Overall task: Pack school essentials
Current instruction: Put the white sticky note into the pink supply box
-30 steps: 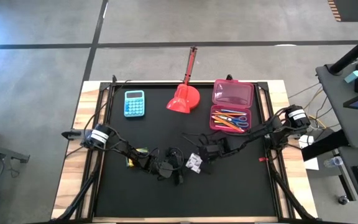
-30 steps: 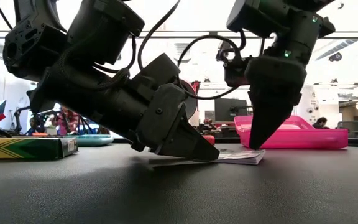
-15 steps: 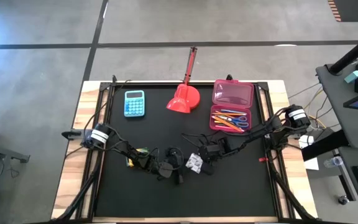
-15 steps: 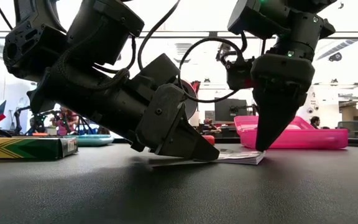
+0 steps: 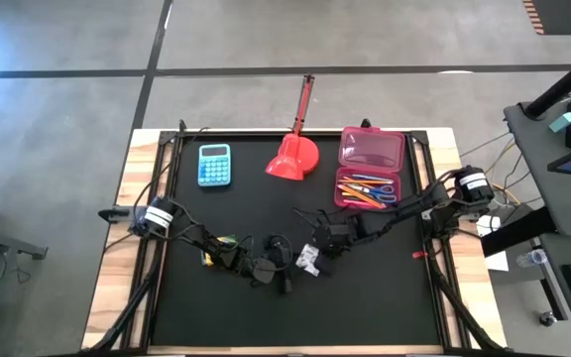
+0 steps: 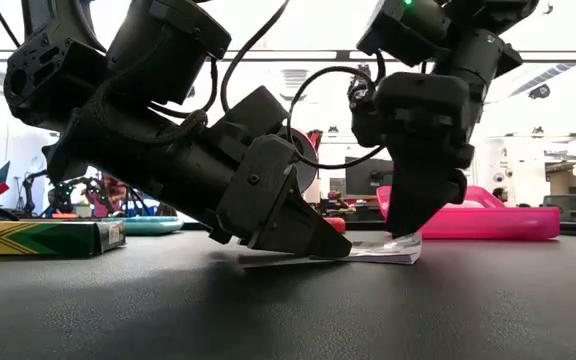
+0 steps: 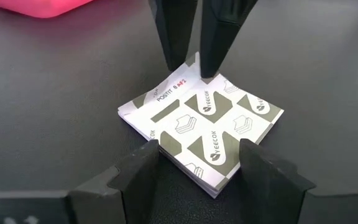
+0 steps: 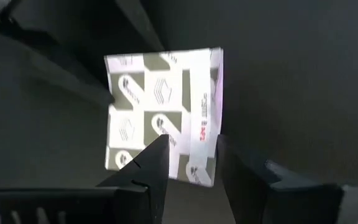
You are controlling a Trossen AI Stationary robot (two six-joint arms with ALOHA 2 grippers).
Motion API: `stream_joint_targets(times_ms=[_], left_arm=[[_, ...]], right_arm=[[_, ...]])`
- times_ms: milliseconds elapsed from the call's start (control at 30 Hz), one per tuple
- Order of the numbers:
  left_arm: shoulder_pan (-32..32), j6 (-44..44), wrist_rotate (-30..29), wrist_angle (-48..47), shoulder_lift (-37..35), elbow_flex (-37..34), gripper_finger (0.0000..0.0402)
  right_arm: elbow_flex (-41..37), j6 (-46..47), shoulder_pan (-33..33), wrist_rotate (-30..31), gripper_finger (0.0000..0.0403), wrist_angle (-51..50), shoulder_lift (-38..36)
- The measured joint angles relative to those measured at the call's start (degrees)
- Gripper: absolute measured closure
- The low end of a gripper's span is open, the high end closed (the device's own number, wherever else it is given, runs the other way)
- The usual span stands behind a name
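Left wrist view: the sticky-note pad (image 7: 201,127), white with grey print, lies flat on the black counter (image 7: 55,93). Left pincer (image 7: 197,163) spread wide, fingers either side of the pad's near corner, not gripping. Right pincer (image 7: 194,68) comes down on the far edge, fingers narrowly parted astride it; a firm hold cannot be told. High view: pad (image 5: 308,259) mid-counter, pink case (image 5: 369,167) with pens beyond it.
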Motion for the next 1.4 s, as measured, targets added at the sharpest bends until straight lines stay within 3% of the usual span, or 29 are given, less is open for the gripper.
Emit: stream_joint_targets(times_ms=[433, 600, 800, 1000, 1400], left_arm=[[0.4, 0.3, 0.0, 0.0, 0.0, 0.0, 0.0198], [0.7, 0.5, 0.3, -0.1, 0.0, -0.1, 0.0198], [0.8, 0.5, 0.2, -0.1, 0.0, -0.1, 0.0198], [0.8, 0.5, 0.2, 0.0, 0.0, -0.1, 0.0198], [0.8, 0.5, -0.1, -0.1, 0.0, 0.0, 0.0198]], right_arm=[[-5.0, 11.8, -0.6, -1.9, 0.028, 7.8, 0.0], [-6.5, 12.1, -0.6, -3.7, 0.0287, 10.7, -0.1], [-6.3, 13.1, -1.1, -6.1, 0.0294, 2.3, -1.7], [-6.4, 13.3, -1.1, -5.9, 0.0303, 2.0, -2.1], [-6.8, 13.1, -0.7, -6.4, 0.031, 8.6, -0.6]])
